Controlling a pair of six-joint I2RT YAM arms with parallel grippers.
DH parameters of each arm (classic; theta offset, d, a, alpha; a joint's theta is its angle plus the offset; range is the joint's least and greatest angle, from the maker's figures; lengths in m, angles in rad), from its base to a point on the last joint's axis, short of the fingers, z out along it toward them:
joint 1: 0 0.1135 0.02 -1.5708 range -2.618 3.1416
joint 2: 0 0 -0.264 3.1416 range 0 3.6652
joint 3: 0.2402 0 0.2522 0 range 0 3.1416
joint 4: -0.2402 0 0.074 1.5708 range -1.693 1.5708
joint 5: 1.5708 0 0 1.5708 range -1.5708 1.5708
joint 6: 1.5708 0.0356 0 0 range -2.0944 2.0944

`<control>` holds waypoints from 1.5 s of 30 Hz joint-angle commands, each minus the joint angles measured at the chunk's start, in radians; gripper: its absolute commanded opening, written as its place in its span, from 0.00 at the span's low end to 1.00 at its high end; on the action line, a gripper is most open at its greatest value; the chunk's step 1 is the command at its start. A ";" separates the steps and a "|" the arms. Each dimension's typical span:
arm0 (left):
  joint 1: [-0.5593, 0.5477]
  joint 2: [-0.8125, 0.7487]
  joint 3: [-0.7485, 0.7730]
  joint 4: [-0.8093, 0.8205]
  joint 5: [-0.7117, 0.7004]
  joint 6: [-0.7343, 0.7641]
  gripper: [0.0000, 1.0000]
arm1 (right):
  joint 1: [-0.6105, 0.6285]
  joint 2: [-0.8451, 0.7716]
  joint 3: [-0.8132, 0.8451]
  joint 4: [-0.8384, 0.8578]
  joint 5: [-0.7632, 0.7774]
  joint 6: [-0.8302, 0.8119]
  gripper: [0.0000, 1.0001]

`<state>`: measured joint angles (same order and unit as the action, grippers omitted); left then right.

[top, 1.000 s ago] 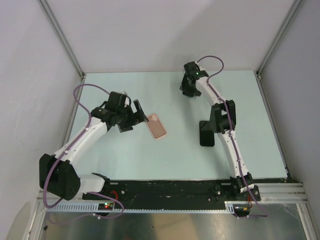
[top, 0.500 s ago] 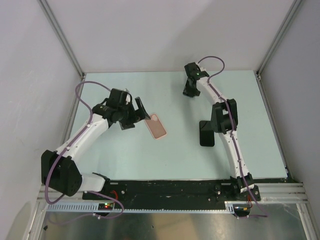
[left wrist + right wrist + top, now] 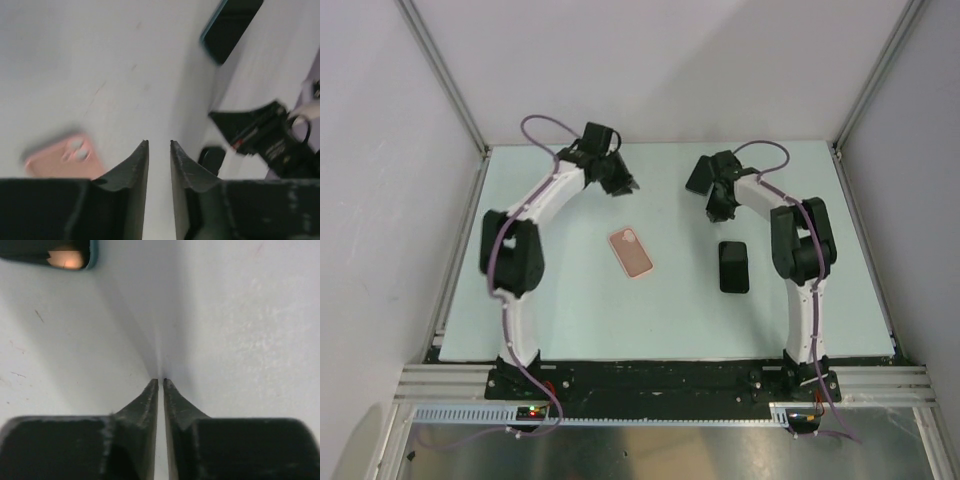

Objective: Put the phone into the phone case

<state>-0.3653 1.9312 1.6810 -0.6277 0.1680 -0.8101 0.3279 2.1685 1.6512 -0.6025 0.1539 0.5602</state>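
Both arms have swung back from a second ago: left gripper (image 3: 625, 185) has left the case's side for the far middle of the table (image 3: 570, 300), and right gripper (image 3: 713, 210) has come nearer, to just beyond the phone. Left gripper: fingers a narrow gap apart, nothing between them, carried above the surface. Right gripper: fingers all but together, only a sliver between, empty, tips low over bare table. Pink phone case (image 3: 631, 253): flat at table centre, camera cut-out at its far end, untouched. Black phone (image 3: 734, 266): flat to the case's right, well apart from it, untouched, not yet in the case. Task standing: insertion not begun, as neither item is held. Hazards, as judged: a thin phone lying flat offers little edge, so near-closed fingers may skid over it or shove it away; the loose case may slide under pressing unless the other arm pins it; mismatched camera ends would block seating
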 commanded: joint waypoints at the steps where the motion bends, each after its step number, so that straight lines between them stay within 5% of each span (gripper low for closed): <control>1: -0.004 0.269 0.341 0.036 0.085 -0.075 0.23 | -0.094 -0.013 0.027 0.090 -0.153 0.050 0.08; 7: -0.008 0.649 0.808 0.143 0.199 -0.248 0.08 | -0.169 0.130 0.159 0.107 -0.297 0.174 0.00; 15: -0.013 0.833 0.796 0.584 0.269 -0.565 0.00 | -0.196 0.312 0.352 0.092 -0.424 0.271 0.00; 30: -0.061 0.952 0.843 0.589 0.211 -0.716 0.00 | -0.208 0.399 0.523 -0.030 -0.415 0.245 0.00; 45: -0.055 0.873 0.716 0.566 0.136 -0.739 0.00 | -0.202 0.394 0.535 -0.077 -0.379 0.171 0.00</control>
<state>-0.4332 2.8742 2.4462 -0.0521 0.3546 -1.5410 0.1223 2.5301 2.1628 -0.6121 -0.2718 0.7765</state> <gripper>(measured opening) 0.004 0.009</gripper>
